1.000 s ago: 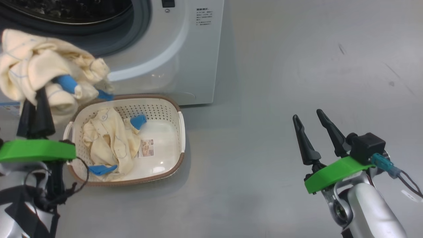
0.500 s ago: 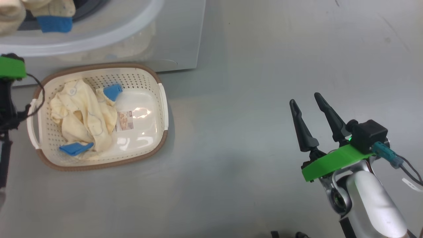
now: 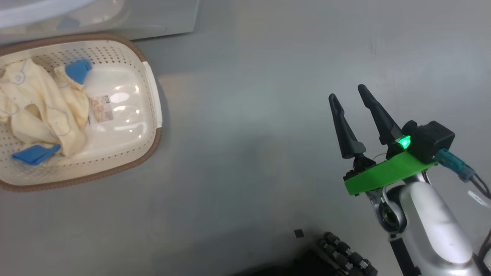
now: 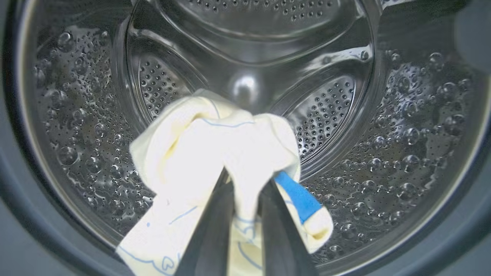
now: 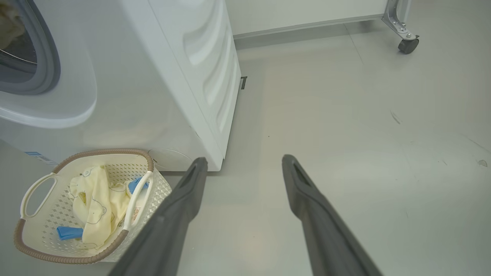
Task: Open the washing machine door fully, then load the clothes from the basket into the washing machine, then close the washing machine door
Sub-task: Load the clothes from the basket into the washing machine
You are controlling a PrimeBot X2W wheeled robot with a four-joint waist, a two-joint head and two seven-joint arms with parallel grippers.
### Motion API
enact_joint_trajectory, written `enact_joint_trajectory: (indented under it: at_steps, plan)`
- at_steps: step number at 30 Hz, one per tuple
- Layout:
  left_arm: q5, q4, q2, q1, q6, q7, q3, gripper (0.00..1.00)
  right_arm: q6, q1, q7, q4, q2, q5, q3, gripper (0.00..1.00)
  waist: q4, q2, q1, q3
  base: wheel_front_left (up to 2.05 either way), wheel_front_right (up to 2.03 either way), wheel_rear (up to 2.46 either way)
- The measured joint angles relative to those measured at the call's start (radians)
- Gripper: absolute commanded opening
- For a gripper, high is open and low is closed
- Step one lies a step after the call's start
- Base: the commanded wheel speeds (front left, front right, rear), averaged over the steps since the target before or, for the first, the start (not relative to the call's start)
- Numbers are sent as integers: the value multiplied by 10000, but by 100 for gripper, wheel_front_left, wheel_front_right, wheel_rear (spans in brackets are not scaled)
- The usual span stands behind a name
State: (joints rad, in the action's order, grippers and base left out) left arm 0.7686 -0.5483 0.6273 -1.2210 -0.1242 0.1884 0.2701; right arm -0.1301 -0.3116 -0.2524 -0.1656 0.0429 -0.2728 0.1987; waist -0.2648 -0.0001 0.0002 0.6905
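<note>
Yellow clothes (image 4: 199, 153) pinched between near-shut left fingers (image 4: 209, 237); right fingers (image 3: 345, 130) wide apart, empty.

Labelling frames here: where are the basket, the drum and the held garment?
basket (image 3: 152, 92): head view, white side handle.
drum (image 4: 402, 126): left wrist view, dimpled steel wall.
garment (image 4: 215, 145): left wrist view, bunched yellow middle.

Scuffed grey floor (image 5: 345, 115), pale wall (image 5: 307, 11), castored metal leg (image 5: 399, 23)
</note>
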Motion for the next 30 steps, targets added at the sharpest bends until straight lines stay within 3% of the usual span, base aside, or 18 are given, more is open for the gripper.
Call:
enact_joint_trajectory:
  at_steps: [5, 12, 24, 25, 26, 27, 30]
  plan:
    - [-337, -554, 740, -1413, -31, -711, 1005, 0, 0, -359, -2, 163, 0, -268, 69, 100, -314, 0, 0, 732, 0, 0, 0]
    - [-284, -2000, 1101, -3268, -29, -1183, 1755, 0, 0, -789, -23, 188, -6, -765, 650, 100, -844, 0, -1, 1457, 0, 0, 0]
    - [-257, -3614, 961, -4651, -31, -955, 2615, 0, 0, -856, -25, 176, -6, -1147, 761, 100, -1209, 0, -2, 1629, 0, 0, 0]
    - [-201, -3703, 932, -4654, -31, -913, 2688, 36, 0, -856, -25, 173, -6, -1147, 759, 100, -1215, 0, -2, 1617, 0, 0, 0]
    - [-138, -3793, 903, -4654, -31, -901, 2780, 59, 0, -856, -25, 167, -6, -1147, 757, 100, -1216, 0, -2, 1602, 0, 0, 0]
    - [-63, -3891, 874, -4654, -31, -811, 2826, 100, 0, -856, -25, 161, -6, -1147, 756, 100, -1214, 0, -2, 1584, 0, 0, 0]
    - [207, -4096, 813, -4656, -31, -729, 2961, 100, 0, -856, -25, 146, -6, -1145, 734, 100, -1197, 0, -2, 1504, 0, 0, 0]
